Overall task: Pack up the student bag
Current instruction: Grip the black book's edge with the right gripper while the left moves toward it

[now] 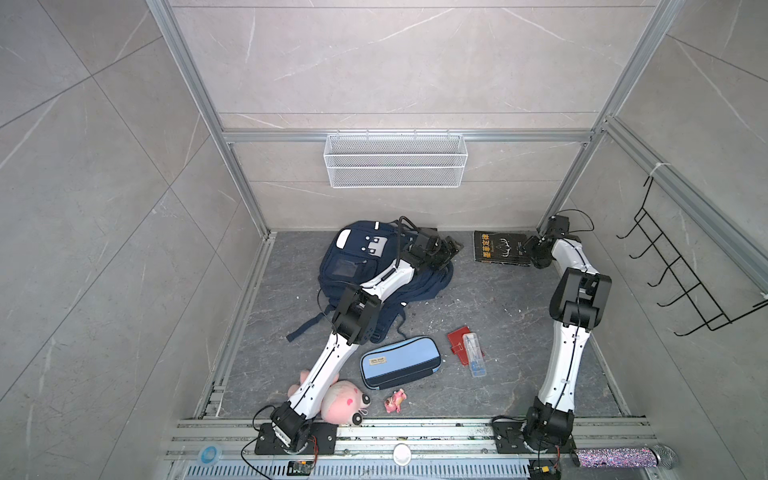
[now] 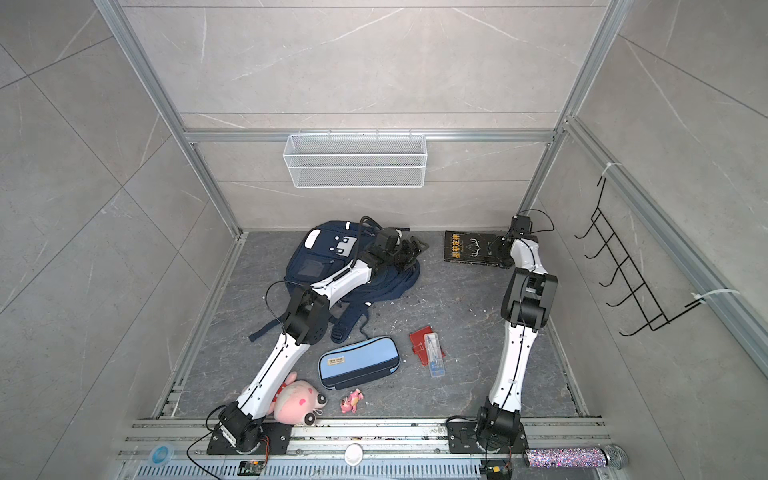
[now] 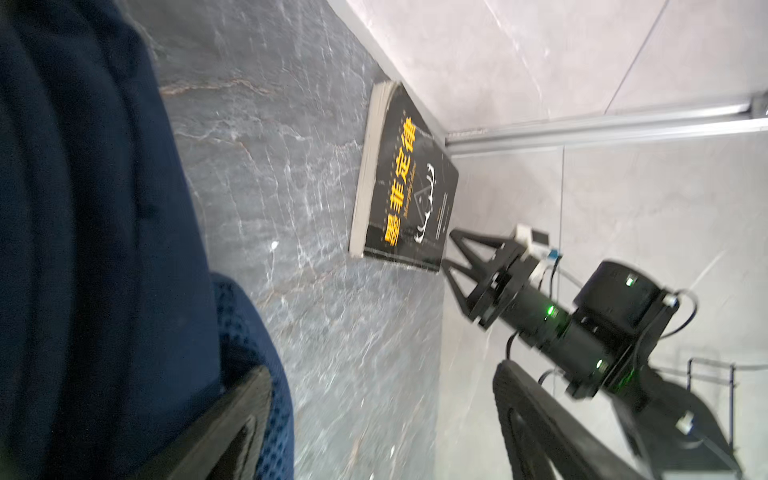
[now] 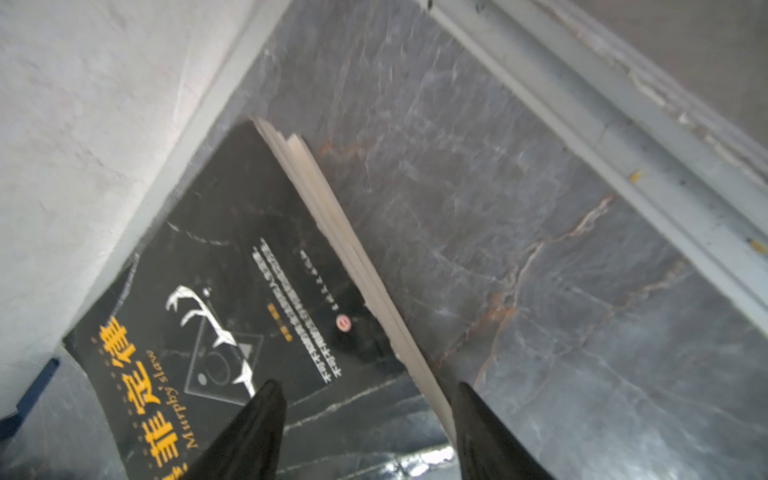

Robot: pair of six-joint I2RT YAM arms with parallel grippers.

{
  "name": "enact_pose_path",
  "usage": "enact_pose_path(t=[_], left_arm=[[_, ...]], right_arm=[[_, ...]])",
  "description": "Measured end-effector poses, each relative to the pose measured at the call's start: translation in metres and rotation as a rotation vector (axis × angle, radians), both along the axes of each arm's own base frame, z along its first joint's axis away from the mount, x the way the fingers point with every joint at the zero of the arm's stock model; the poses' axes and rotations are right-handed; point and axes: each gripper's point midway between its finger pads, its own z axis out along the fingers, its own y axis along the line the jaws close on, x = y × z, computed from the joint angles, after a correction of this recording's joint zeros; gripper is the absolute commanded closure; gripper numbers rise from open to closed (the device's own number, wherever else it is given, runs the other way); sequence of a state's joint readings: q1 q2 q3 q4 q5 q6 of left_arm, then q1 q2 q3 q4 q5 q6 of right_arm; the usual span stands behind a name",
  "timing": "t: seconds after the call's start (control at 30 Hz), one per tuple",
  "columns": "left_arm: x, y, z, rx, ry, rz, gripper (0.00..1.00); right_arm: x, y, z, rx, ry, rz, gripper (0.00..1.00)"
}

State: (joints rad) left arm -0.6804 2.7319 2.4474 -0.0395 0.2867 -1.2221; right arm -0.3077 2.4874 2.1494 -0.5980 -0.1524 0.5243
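Note:
The student bag lies flat at the back left of the floor, navy with a grey-white patch. My left gripper is open at the bag's right edge. One finger rests against the bag's blue mesh, and the other stands well apart over bare floor. A black book with yellow lettering lies against the back wall at the right. My right gripper is open. It straddles the book's near corner, with one finger over the cover and the other beyond the page edge.
A light-blue pencil case, a red notebook under a clear plastic box, a pink plush and a small pink toy lie near the front. A wire basket hangs on the back wall, a black hook rack on the right wall.

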Motion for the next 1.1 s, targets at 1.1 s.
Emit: enact_pose_path(t=[1.1], left_arm=[[-0.002,0.031,0.007,-0.060,-0.041,0.028,0.12]], right_arm=[[-0.047,0.036,-0.012,-0.040,0.190,-0.013,0.79]])
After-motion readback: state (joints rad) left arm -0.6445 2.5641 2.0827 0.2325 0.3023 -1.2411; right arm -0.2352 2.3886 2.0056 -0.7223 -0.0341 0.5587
